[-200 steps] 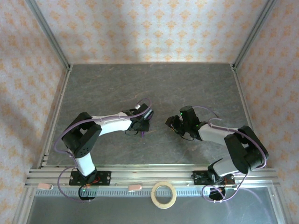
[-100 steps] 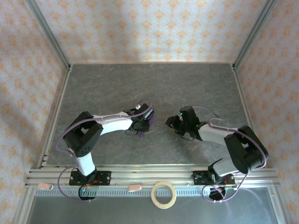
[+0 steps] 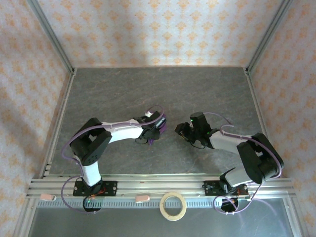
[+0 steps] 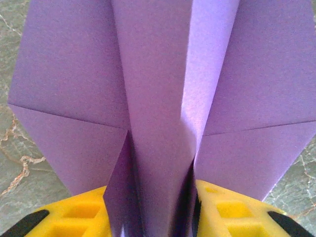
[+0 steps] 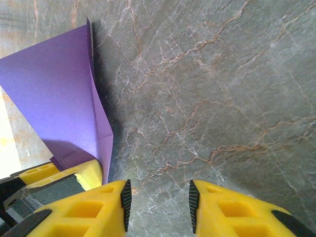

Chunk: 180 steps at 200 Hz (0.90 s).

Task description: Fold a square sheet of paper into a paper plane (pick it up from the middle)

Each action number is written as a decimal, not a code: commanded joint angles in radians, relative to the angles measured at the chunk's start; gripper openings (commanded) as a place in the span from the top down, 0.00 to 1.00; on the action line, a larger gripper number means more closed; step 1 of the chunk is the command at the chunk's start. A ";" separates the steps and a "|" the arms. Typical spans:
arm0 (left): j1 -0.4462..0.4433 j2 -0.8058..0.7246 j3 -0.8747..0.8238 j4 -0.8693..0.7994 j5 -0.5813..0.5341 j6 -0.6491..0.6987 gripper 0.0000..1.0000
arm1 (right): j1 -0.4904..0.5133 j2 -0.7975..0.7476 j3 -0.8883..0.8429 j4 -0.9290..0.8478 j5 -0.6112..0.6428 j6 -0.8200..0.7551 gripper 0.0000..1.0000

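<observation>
Left wrist shows the plane (image 4: 158, 98) fully folded over the desk (image 4: 15, 163), its ridge between the fingers of your left end effector (image 4: 158, 217) — gripped or loose, can't tell — right end effector (image 5: 160, 207) narrowly parted, empty, nearby; only release looks left.

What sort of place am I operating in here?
Probably an enclosed robot test cell, not a home: patterned wall panels set in an aluminium frame, a grey marble-look tabletop, and a slotted mounting rail along the near edge.
</observation>
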 commanded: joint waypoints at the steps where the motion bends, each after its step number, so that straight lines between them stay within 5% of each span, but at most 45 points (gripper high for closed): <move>1: -0.012 0.017 -0.035 -0.055 -0.042 -0.075 0.58 | -0.011 -0.007 0.035 -0.044 0.035 -0.045 0.62; 50: -0.040 -0.079 -0.024 -0.035 -0.069 -0.201 0.51 | -0.019 -0.128 0.091 -0.149 0.265 -0.147 0.58; 120: -0.050 -0.248 -0.037 -0.079 -0.160 -0.243 0.45 | -0.045 -0.341 0.109 -0.226 0.802 -0.342 0.41; 156: -0.003 -0.409 -0.100 -0.087 -0.330 -0.163 0.34 | -0.087 -0.410 0.006 -0.022 1.212 -0.588 0.13; 180: 0.108 -0.548 -0.223 0.025 -0.439 -0.067 0.20 | -0.226 -0.360 -0.132 0.255 1.138 -0.718 0.12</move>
